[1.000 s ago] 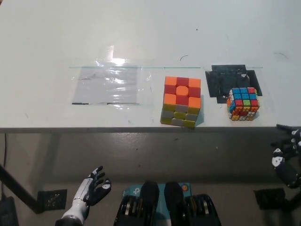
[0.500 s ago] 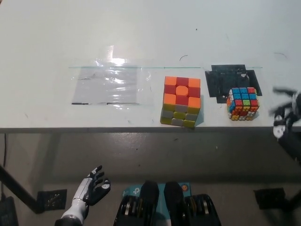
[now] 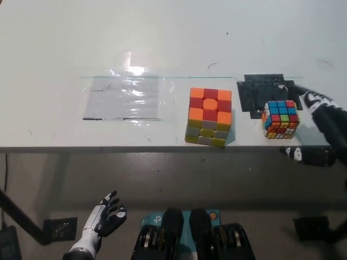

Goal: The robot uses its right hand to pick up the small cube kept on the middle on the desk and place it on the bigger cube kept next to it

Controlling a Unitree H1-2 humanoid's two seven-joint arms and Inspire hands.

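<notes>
Small cube (image 3: pixel 281 119) sits on the desk (image 3: pixel 162 38) near the front edge, partly on a black patch (image 3: pixel 255 95), with the big cube (image 3: pixel 209 117) well apart on its left side as the robot sees it. Nothing is on top of the big cube yet, so the job is at its reach step, with no grasp made.

Right hand (image 3: pixel 321 130) is coming in from the right edge, just beside the small cube. Its fingers are spread: one finger (image 3: pixel 312 99) points toward the cube's far corner, another (image 3: pixel 303 156) is nearer the robot, above desk height. Whether any fingertip touches the cube I cannot tell; it looks close but apart. The hand holds nothing.

Left hand (image 3: pixel 106 214) rests low at the lower left, below desk level, fingers loosely apart and empty.

Next, I reckon, the right hand has to bracket the small cube, one side of the hand behind it and the other in front, then close on opposite faces. The lower finger seems too high; it would need to come down in front of the cube first. After that comes a lift high enough to clear the big cube's top, a carry leftward, and a level set-down. A clear sheet (image 3: pixel 124 97) lies farther left, out of the way.
</notes>
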